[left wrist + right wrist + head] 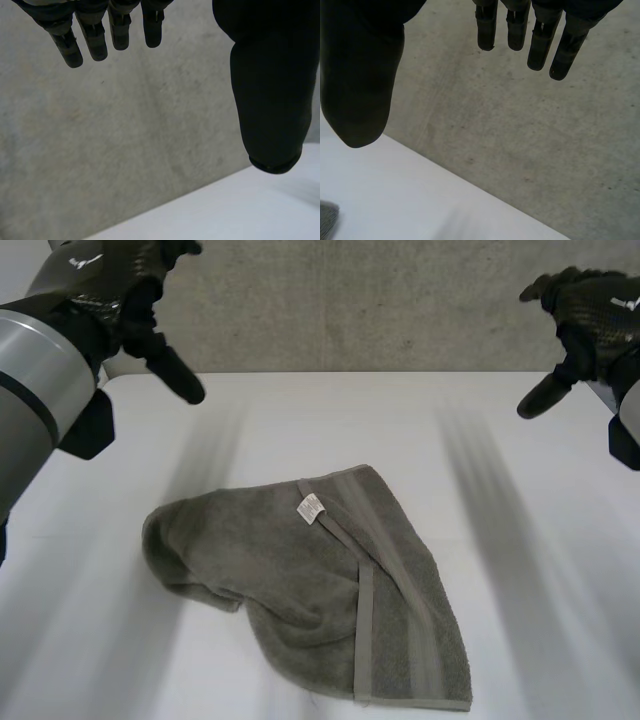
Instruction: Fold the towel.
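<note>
A: Start big. What carries it all?

B: A white bench (pixel 300 410). The towel (pixel 300 580) lies on it, from the middle toward the near edge, a little right of centre. It is rumpled, not flat: the left part is a rounded hump and the right part is doubled over. A woven band (pixel 400 580) runs from its far edge to the near right corner.

A: And the hands?

B: Both hang over the far side, well apart from the towel. The left hand (pixel 140 320) is far left, fingers straight, thumb spread wide, nothing in it. The right hand (pixel 585 320), far right, is the same: wide and empty.

A: So no fold is begun?

B: I judge not; the step in hand is the first grasp. I'd bring the right hand to the near right corner, where the hem lies plain, and the left to the hump. Then spread the towel flat before folding, or the creases get folded in.

A: Anything small to steer by?

B: The white label (pixel 310 508) at the band's far end marks the hem. Pinch one layer there, not the stack.
</note>
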Controlling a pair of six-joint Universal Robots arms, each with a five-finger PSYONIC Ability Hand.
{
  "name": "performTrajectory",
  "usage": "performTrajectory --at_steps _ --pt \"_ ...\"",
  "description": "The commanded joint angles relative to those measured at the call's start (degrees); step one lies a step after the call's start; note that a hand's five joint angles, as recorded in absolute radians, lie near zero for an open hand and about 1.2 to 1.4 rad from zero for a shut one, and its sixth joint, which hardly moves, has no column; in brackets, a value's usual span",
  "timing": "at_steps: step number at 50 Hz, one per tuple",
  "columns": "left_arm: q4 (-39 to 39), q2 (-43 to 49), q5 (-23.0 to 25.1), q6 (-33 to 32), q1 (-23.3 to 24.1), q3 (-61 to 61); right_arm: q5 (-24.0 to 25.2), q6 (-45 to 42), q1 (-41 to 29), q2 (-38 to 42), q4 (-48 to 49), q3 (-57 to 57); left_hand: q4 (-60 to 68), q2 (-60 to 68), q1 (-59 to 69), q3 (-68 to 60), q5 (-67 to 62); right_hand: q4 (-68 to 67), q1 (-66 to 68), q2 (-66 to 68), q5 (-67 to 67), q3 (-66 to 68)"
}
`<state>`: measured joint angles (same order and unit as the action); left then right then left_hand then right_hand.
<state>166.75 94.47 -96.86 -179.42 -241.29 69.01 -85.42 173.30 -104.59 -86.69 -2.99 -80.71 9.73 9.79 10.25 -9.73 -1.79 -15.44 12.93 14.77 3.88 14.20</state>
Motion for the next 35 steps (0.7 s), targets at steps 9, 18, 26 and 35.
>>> performTrajectory --at_steps 9,18,26,35 --pt "-6.5 0.9 -0.1 0.0 -1.9 -2.0 -3.0 -0.6 -1.7 1.9 -5.7 4.9 0.7 0.6 0.1 -0.6 1.4 5.4 -2.9 -4.8 -3.9 -4.2" --pt "-6.6 0.9 0.0 -0.1 -1.9 -2.0 -3.1 -0.6 -1.8 2.0 -5.6 4.6 0.5 0.4 0.0 -0.5 1.6 5.4 -2.9 -4.8 -3.9 -4.2" --pt "-6.4 0.9 0.2 -0.1 -2.0 -1.2 -2.4 -0.8 -1.9 2.0 -5.6 4.6 0.5 0.4 0.0 -0.5 1.6 5.4 -2.9 -4.8 -3.9 -4.2" --pt "-5.9 8.8 2.7 -2.1 -2.9 -1.4 13.3 -15.2 -6.2 7.2 -8.7 1.9 1.7 1.6 1.1 -1.7 0.4 5.4 -2.9 -4.8 -3.9 -4.2"
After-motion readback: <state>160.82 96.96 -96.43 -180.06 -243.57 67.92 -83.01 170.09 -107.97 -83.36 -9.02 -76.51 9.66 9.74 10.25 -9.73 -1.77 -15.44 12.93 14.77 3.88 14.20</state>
